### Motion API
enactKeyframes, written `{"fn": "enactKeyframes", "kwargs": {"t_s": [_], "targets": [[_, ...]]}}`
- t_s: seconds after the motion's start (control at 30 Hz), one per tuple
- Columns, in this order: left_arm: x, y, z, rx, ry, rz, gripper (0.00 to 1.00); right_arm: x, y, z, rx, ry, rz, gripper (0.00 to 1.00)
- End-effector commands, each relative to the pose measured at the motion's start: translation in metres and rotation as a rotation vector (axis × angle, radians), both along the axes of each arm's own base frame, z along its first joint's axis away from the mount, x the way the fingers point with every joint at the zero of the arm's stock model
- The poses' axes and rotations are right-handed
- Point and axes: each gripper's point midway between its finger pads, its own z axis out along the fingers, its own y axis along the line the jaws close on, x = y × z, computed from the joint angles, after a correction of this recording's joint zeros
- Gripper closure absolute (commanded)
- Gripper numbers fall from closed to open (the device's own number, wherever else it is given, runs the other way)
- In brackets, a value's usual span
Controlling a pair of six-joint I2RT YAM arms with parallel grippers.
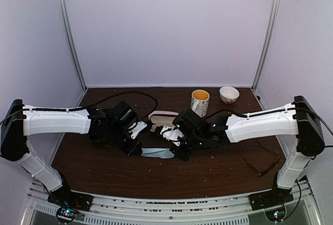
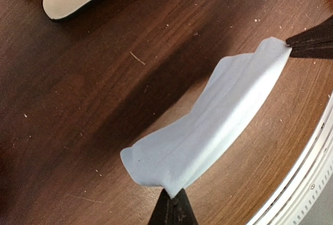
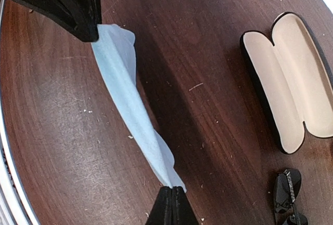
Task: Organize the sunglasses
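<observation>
my left gripper (image 2: 173, 200) clamped tight on one corner of light-blue cloth (image 2: 208, 126); my right gripper (image 3: 173, 196) pinched closed on opposite corner. cloth stretched between them above worktop middle, probably to fold it flat. thin-framed sunglasses (image 1: 261, 160) lie loose near worktop's right edge. black sunglasses (image 3: 289, 196) near open case (image 3: 291, 79), not yet packed.

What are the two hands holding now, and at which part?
Both hold the same light-blue cloth, stretched between them: the left hand pinches one end, the right hand the opposite end.
</observation>
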Motion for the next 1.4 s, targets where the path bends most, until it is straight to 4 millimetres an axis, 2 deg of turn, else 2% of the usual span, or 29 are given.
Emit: {"fn": "enactKeyframes", "kwargs": {"t_s": [0.0,0.13,0.33,0.53,1.03,1.37], "targets": [[0.013,-0.001,0.006,-0.018,0.029,0.040,1.00,0.012,0.003,-0.001,-0.008,0.019,0.000,1.00],[0.023,0.002,0.000,-0.004,0.054,0.068,1.00,0.025,0.005,-0.007,-0.020,0.040,-0.015,1.00],[0.040,-0.007,-0.002,-0.005,0.061,0.078,1.00,0.040,0.002,-0.017,-0.031,0.063,-0.045,1.00],[0.066,-0.017,-0.005,-0.011,0.074,0.107,1.00,0.058,-0.007,-0.025,-0.037,0.085,-0.089,1.00],[0.110,-0.042,-0.013,-0.048,0.127,0.106,1.00,0.099,-0.022,-0.025,-0.064,0.074,-0.176,1.00],[0.130,-0.042,-0.023,-0.046,0.138,0.127,1.00,0.123,-0.029,-0.028,-0.113,0.053,-0.218,1.00]]}}
